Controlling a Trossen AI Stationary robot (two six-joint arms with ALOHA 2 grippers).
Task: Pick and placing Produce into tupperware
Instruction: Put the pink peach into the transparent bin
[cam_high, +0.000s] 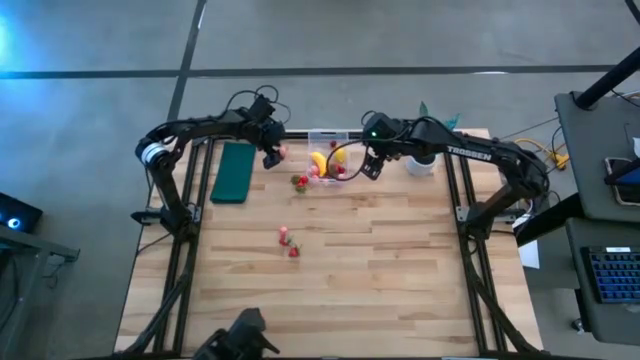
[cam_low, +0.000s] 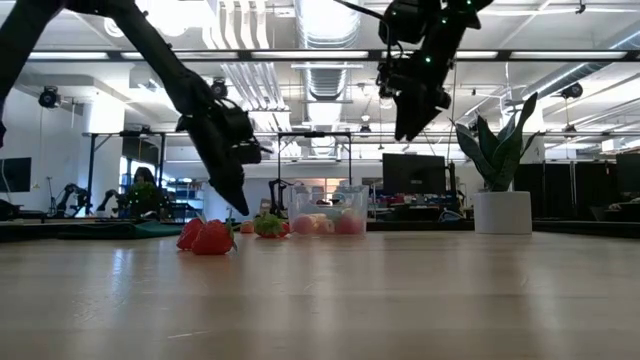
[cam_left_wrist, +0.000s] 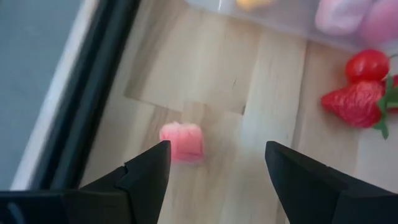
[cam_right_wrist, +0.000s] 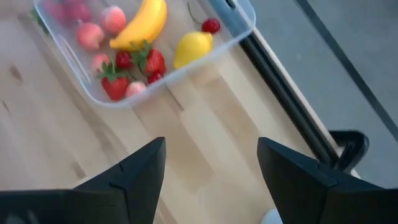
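Open left gripper (cam_left_wrist: 214, 177) over pink fruit (cam_left_wrist: 182, 141); tupperware (cam_right_wrist: 233, 31) near far edge part-filled; strays left; right gripper (cam_right_wrist: 211, 171) open.

white lettering "TROSSEN" along the right arm (cam_high: 470, 152), no other readable text

We see a light wooden surface (cam_high: 380, 270) of butcher-block planks, set on a grey floor (cam_high: 90, 120). Near its far left edge lies a dark green flat pad (cam_high: 233, 172), long side running front to back. Toward the far right stands a white pot (cam_high: 421, 164) with a green plant; in the low view its upright pointed leaves (cam_low: 497, 145) rise above the pot. Right of the surface, a dark desk (cam_high: 600, 180) carries a keyboard (cam_high: 612, 275) with blue-lit keys.
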